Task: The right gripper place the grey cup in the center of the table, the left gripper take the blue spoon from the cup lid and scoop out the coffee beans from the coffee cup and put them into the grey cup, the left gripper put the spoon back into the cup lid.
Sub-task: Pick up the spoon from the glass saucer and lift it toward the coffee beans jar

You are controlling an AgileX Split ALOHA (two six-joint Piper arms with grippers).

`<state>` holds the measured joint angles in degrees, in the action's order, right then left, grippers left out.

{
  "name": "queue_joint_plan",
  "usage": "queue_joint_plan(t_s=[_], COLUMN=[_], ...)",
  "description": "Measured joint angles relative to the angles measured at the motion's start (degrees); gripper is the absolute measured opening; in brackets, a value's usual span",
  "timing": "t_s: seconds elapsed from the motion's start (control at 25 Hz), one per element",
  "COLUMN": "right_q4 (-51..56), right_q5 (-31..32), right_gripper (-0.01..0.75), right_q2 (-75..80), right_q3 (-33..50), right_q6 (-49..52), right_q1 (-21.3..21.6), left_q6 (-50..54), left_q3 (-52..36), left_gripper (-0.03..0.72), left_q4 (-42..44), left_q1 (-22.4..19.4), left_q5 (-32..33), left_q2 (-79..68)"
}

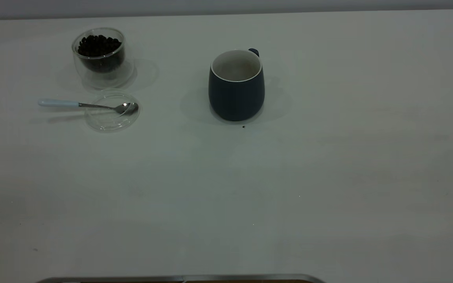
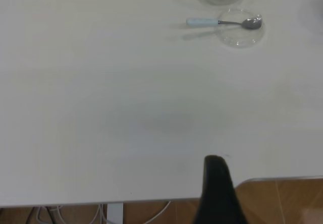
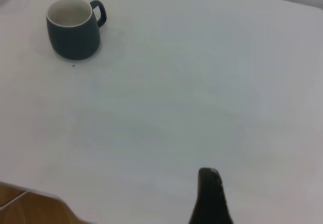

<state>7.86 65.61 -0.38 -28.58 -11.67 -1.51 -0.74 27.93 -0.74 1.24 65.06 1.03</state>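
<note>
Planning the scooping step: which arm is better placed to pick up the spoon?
Left. The blue spoon rests on the cup lid at the table's left side, in the left wrist view; the right wrist view shows only the grey cup.

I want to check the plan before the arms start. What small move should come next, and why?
Probably the left gripper should travel toward the spoon's pale handle. The mug already stands upright near the middle of the table, and it looks empty. The spoon lies untouched with its bowl in the lid, beside the glass cup full of beans. Both grippers sit far back at the near edge.
</note>
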Motion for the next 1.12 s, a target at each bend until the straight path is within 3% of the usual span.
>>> queue_joint_plan(t_s=[1.12], right_q4=[0.0], right_q5=[0.4], right_gripper=[0.590], right_q2=[0.0], right_q3=[0.0], right_q6=[-1.4], right_q1=[0.0], left_q6=[0.0], left_q3=[0.0], left_gripper=[0.590], left_q4=[0.0], left_q1=[0.0], left_q5=[0.0], left_q2=[0.0])
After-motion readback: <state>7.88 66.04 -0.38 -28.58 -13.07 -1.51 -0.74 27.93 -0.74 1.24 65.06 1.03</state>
